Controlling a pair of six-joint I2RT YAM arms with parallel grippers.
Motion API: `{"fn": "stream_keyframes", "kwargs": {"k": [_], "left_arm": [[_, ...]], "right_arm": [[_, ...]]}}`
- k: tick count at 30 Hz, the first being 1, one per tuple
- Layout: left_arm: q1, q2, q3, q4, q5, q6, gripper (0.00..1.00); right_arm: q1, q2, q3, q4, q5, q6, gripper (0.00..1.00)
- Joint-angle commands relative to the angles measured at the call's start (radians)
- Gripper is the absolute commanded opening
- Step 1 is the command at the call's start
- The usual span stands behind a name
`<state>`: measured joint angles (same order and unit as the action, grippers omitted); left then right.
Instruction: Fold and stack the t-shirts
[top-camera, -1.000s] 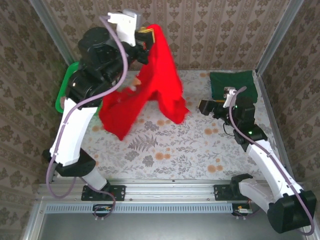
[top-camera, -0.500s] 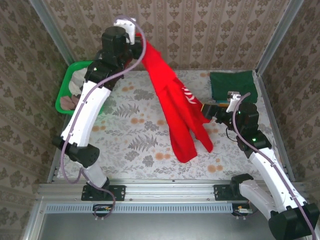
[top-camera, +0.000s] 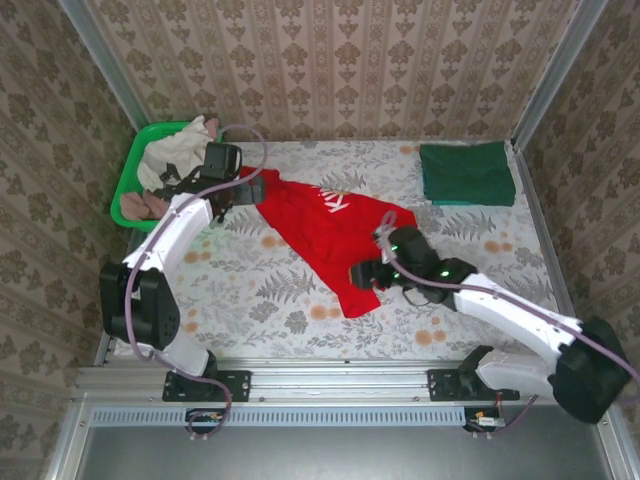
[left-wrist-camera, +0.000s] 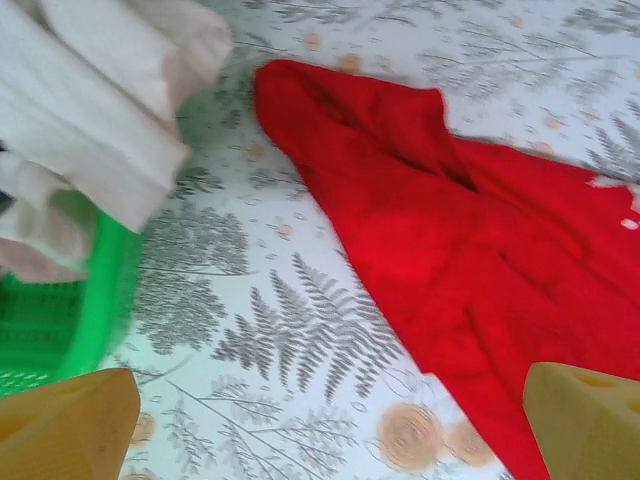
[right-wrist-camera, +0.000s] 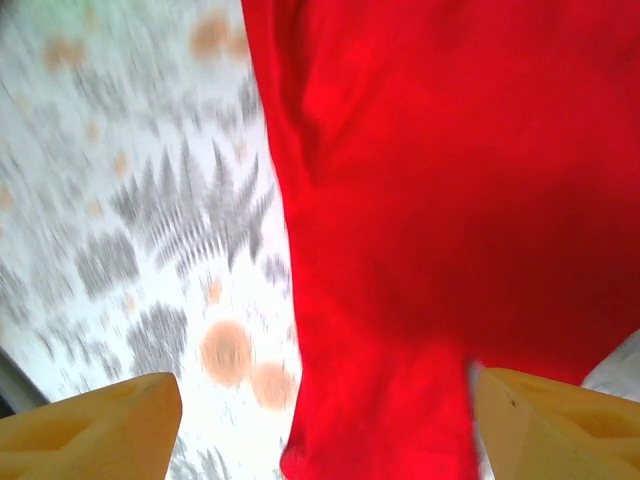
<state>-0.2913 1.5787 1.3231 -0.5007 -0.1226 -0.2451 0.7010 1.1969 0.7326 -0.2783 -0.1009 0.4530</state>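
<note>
Standing wide apart and empty, the fingers (left-wrist-camera: 65, 425) of the left gripper (left-wrist-camera: 325, 430) hover at the upper left corner of the red t-shirt (top-camera: 325, 225), which lies crumpled on the table (top-camera: 260, 290). The right gripper (right-wrist-camera: 320, 420), also spread, hangs over the shirt's lower end in a blurred view. Of the lettering (top-camera: 335, 198) only a few white letters show. Well to the shirt's right lies the folded dark green t-shirt (top-camera: 466, 172). To its left, a green basket (top-camera: 128, 190) holds pale clothes (top-camera: 175, 150).

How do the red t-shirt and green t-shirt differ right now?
The red t-shirt lies unfolded and rumpled mid-table; the green t-shirt sits neatly folded in the far right corner. Red carries white lettering; green looks plain. Both rest on the table.
</note>
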Motion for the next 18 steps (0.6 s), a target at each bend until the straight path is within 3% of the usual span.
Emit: {"fn": "stream_keyframes", "kwargs": {"k": [1, 5, 11, 15, 18], "left_arm": [[-0.026, 0.072, -0.010, 0.075, 0.103, 0.023, 1.00], [-0.041, 0.242, 0.105, 0.086, 0.204, 0.022, 0.91], [-0.072, 0.485, 0.330, 0.011, 0.167, 0.073, 0.89], [-0.065, 0.588, 0.406, 0.000, 0.154, 0.076, 0.78], [-0.054, 0.632, 0.443, 0.006, 0.161, 0.069, 0.67]], "right_arm": [[0.090, 0.098, -0.001, -0.076, 0.143, 0.072, 0.79], [0.118, 0.239, -0.003, -0.047, 0.167, 0.099, 0.76], [0.119, 0.316, 0.014, -0.062, 0.224, 0.134, 0.74], [0.118, 0.338, 0.027, -0.091, 0.263, 0.128, 0.73], [0.117, 0.357, 0.048, -0.120, 0.300, 0.121, 0.68]]}}
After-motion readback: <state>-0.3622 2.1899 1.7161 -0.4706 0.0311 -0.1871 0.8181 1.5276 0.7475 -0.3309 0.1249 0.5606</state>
